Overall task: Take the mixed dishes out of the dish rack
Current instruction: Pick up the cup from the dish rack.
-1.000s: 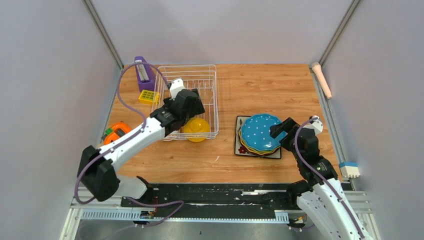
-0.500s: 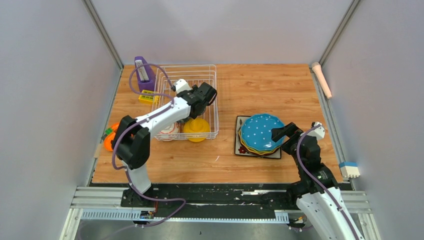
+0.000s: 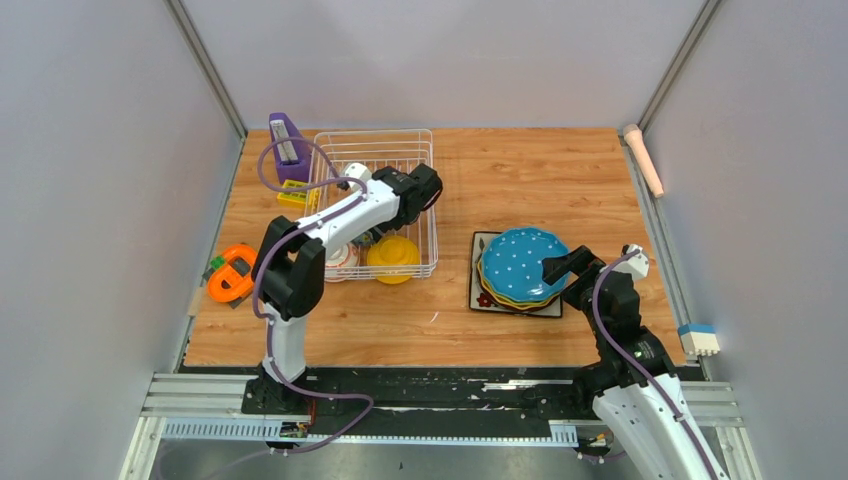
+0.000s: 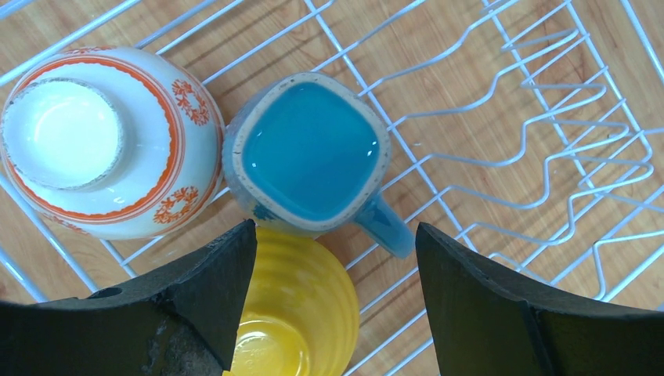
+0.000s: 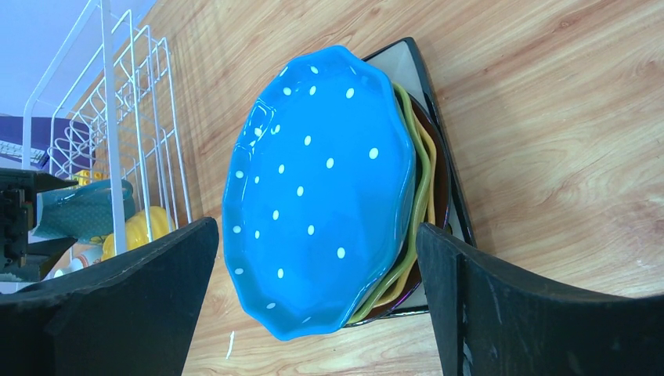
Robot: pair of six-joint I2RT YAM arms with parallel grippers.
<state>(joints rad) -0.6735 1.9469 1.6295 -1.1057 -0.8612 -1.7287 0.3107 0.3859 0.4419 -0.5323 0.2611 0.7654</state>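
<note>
**Left fingers line up on the mug; plates already stacked off the rack**

The left fingers are spread apart and grasp nothing. They hang over the dish rack, pointing down into it. The blue-grey mug lies just beyond the fingertips, centred on the gap between them, which suggests it is the next piece to come out. Its handle angles toward one fingertip, so a squeeze across the body looks cleaner than one that catches the handle. I cannot tell whether its mouth or its base faces up.

The yellow bowl sits inside the gap, close against one finger and tight beside the mug. The red-and-white patterned bowl rests foot-up, outside that same finger, and seems to touch the mug's far side. With three pieces crowded together, closing on the mug risks nudging a bowl.

The right fingers are released too, fully wide. The blue-dotted plate shows between them and nearly fills the gap. It tops a stack on the dark-rimmed square plate, which lies flat on the table beside the rack. Stacking the plates there probably saves room for the mug and bowls, which remain in the rack.
</note>
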